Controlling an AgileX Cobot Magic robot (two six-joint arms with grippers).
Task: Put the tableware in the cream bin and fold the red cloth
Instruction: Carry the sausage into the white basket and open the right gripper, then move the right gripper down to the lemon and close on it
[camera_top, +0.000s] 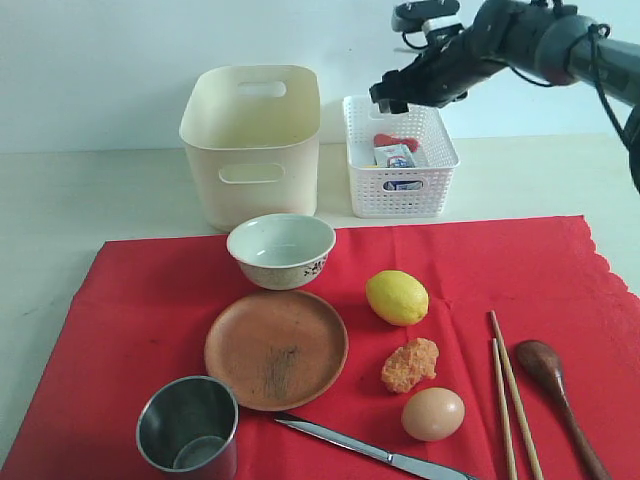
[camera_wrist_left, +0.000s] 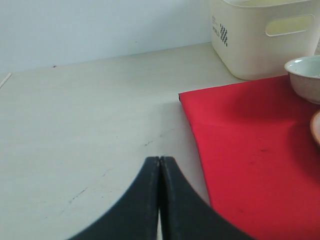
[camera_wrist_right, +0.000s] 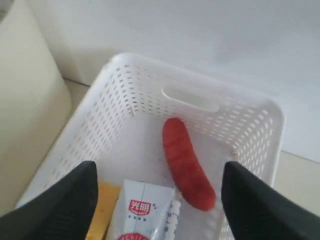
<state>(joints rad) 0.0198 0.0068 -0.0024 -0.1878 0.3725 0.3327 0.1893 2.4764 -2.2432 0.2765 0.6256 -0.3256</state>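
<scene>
Your right gripper (camera_wrist_right: 159, 167) is spread wide and empty, hanging over the white lattice basket (camera_wrist_right: 130, 95), where a red sausage (camera_wrist_right: 187, 165) and a milk carton (camera_wrist_right: 145, 210) lie. Your left gripper (camera_wrist_left: 159, 167) is pressed together over the bare table (camera_wrist_left: 75, 125), just beside the edge of the red cloth (camera_wrist_left: 250, 160). The cream bin (camera_top: 250, 140) stands behind the cloth, next to the basket. All the tableware sits on the cloth:
- bowl (camera_top: 281, 250) nearest the bin
- plate (camera_top: 276, 348) in front of it
- steel cup (camera_top: 188, 430) and knife (camera_top: 370, 452) along the front
- chopsticks (camera_top: 510, 400) and spoon (camera_top: 555, 385) on the right

Heads up, the lemon (camera_top: 397, 297), an orange crumbly chunk (camera_top: 410, 364) and the egg (camera_top: 433, 413) crowd the gap between plate and chopsticks
</scene>
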